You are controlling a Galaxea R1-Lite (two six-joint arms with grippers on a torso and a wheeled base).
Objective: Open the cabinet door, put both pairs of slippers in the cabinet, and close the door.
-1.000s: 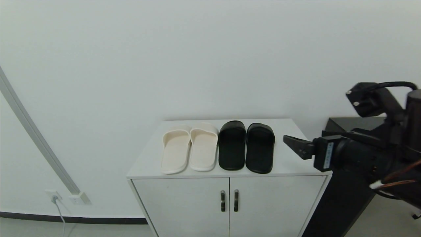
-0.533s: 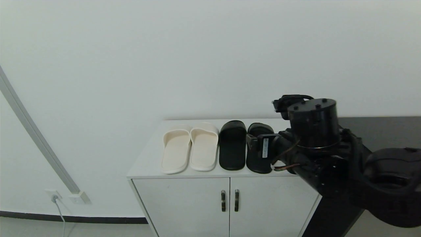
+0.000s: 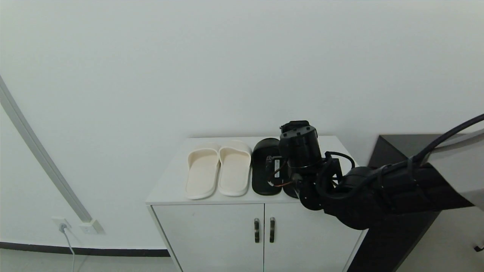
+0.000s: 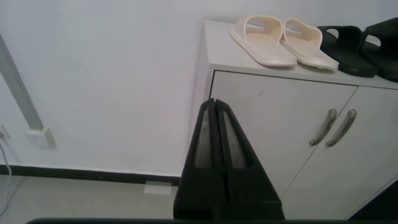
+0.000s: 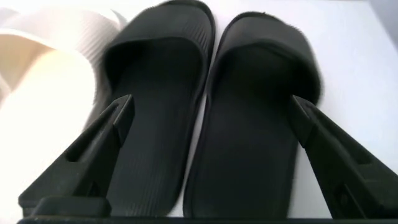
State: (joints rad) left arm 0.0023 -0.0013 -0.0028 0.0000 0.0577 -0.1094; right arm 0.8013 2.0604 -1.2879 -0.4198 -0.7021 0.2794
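As far as I can judge, nothing of the task is done yet. Both cabinet doors [image 3: 211, 238] are shut, and both pairs sit on the cabinet top [image 3: 170, 185], heels at its front edge and toes toward the back edge. My right gripper [image 5: 211, 102] hangs over the black slippers [image 5: 155, 124], jaws spread wide enough to straddle the pair, holding nothing. My left gripper [image 4: 216, 106] is pressed closed and empty, low off the cabinet's front left corner. Opening, loading and closing all remain.

The slippers look like matte moulded foam with ribbed footbeds and broad rounded straps. The cream slippers [image 3: 218, 170] lie left of the black. The doors are smooth white panels with slim curved metal handles [image 3: 256, 230].
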